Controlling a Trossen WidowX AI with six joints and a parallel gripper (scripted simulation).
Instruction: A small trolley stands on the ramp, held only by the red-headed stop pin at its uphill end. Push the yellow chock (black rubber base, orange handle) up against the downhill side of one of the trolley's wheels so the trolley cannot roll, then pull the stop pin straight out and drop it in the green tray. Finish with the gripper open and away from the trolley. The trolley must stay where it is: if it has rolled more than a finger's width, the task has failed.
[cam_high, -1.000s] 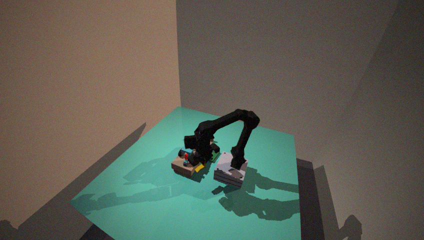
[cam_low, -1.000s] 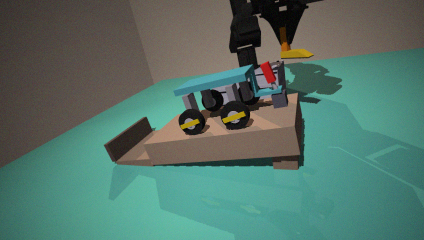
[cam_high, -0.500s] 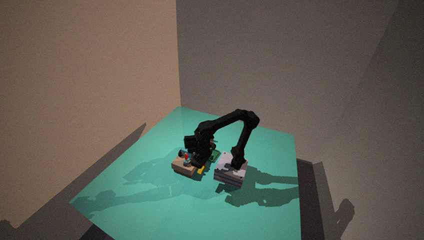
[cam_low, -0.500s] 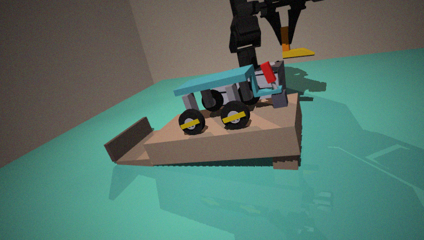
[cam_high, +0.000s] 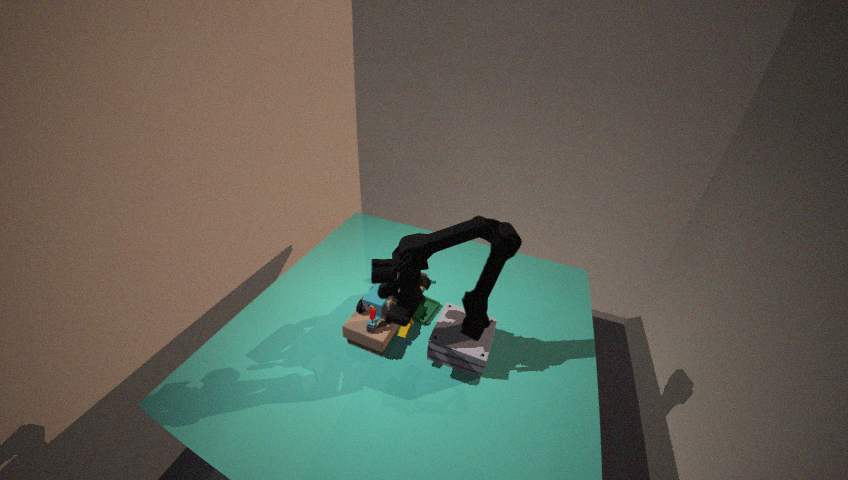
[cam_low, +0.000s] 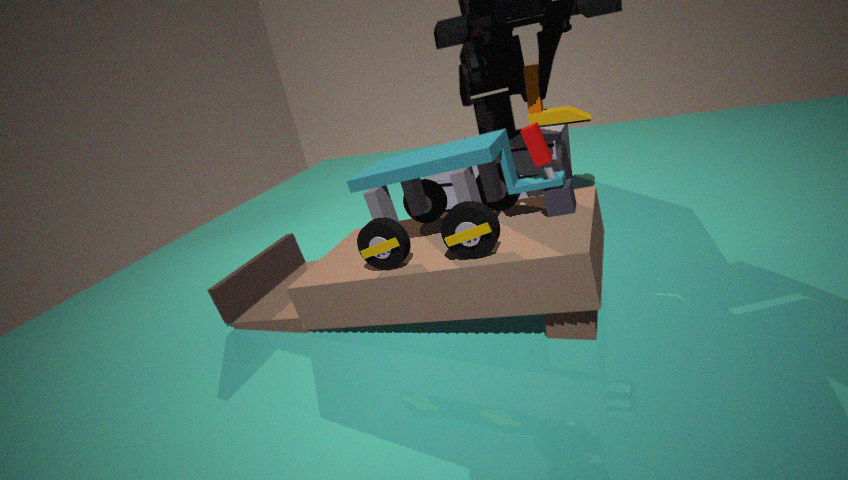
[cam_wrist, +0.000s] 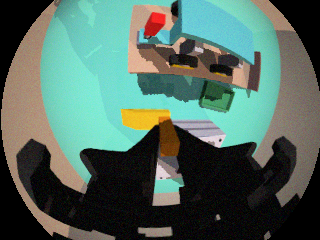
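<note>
The trolley (cam_low: 428, 157) (cam_wrist: 214, 23) has a blue deck and black wheels with yellow bars, and it stands on the tan ramp (cam_low: 446, 291) (cam_high: 365, 336) (cam_wrist: 142, 60). The red-headed stop pin (cam_low: 535, 144) (cam_high: 372, 313) (cam_wrist: 156, 24) sits in its grey post at the uphill end. My gripper (cam_low: 533, 95) (cam_wrist: 164, 128) is shut on the orange handle (cam_low: 531, 80) (cam_wrist: 170, 138) of the yellow chock (cam_low: 559, 114) (cam_high: 405, 328) (cam_wrist: 143, 119). It holds the chock in the air beside the ramp's uphill end, level with the pin and clear of the wheels. The green tray (cam_high: 427, 310) (cam_wrist: 216, 96) lies beside the ramp.
A dark brown end wall (cam_low: 255, 276) closes the ramp's downhill end. The arm's grey base block (cam_high: 461, 344) (cam_wrist: 206, 131) stands close to the tray and the ramp. Everything rests on a teal table (cam_high: 297, 416) near a room corner.
</note>
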